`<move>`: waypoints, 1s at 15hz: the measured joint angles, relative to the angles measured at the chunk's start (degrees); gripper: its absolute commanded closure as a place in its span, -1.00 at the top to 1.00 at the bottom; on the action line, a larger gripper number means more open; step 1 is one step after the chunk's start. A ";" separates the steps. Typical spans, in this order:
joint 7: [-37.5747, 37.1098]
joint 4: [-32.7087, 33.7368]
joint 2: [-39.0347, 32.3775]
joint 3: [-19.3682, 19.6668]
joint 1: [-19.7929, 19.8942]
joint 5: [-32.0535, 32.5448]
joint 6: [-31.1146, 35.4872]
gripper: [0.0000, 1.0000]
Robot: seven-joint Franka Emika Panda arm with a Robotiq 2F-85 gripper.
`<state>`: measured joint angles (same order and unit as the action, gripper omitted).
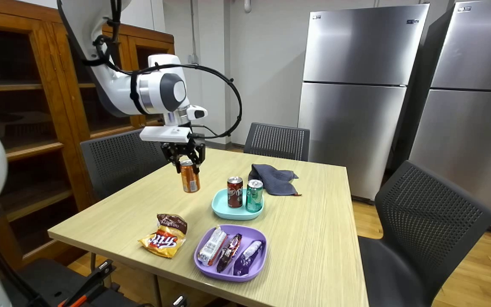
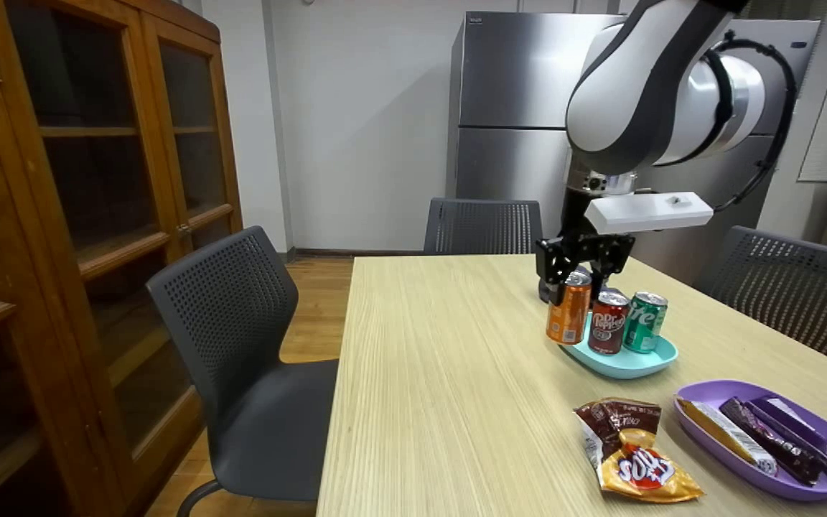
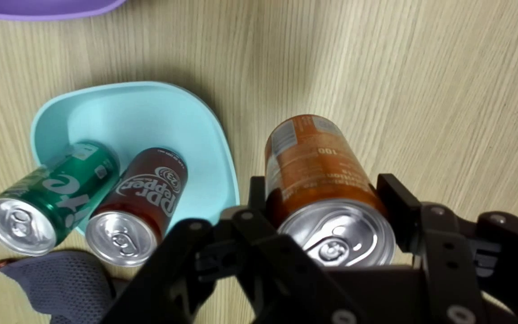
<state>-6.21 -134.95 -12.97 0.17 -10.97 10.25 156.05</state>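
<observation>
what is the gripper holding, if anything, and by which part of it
The gripper holds the orange can by opposite sides of its upper body, near the top end.

Red can (image 3: 144, 191), in tray (image 3: 212, 157): "Dr Pepper", "23". Green can (image 2: 646, 324), in tray: "ite", lettering partly hidden. Orange can (image 3: 322, 168), beside tray: "100", in wrist view. Bag (image 1: 166, 238), apart from tray: "Frit", remainder unclear.
</observation>
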 measured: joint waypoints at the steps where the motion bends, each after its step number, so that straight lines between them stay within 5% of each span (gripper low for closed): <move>1: 0.00 -0.64 0.53 0.13 0.56 0.00 0.00 -0.24; 15: 0.10 -2.82 2.42 1.49 6.68 -0.08 0.00 -0.24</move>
<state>-6.11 -137.77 -10.54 1.65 -4.30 10.16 156.05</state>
